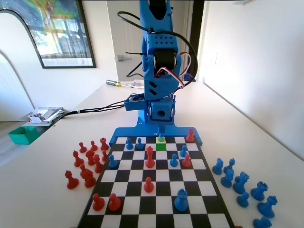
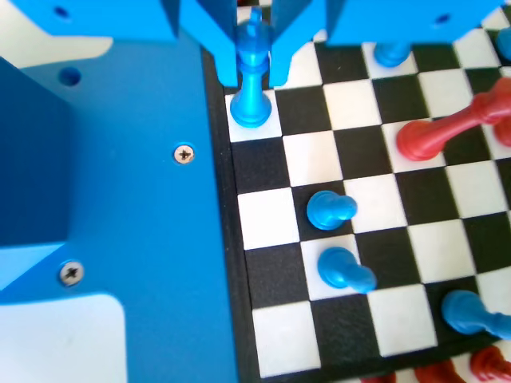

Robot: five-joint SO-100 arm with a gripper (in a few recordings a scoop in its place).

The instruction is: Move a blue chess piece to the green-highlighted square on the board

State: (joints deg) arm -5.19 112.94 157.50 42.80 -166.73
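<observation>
The slim blue chess piece (image 1: 161, 138) stands upright on the yellow-highlighted square (image 1: 161, 144) in the far row of the board (image 1: 156, 190), right by the blue frame. My gripper (image 1: 161, 129) hangs low directly over it. In the wrist view the piece (image 2: 251, 88) rests with its base on an edge square beside the frame. My gripper (image 2: 254, 72) has its two jaws pressed against either side of the piece's pointed top, shut on it.
Two blue pawns (image 1: 129, 143) stand left of the green square, and a red piece (image 1: 190, 135) stands in the far right corner. A tall red piece (image 1: 150, 156) is two rows nearer. Captured red pieces (image 1: 88, 166) lie left of the board, blue ones (image 1: 242, 183) right.
</observation>
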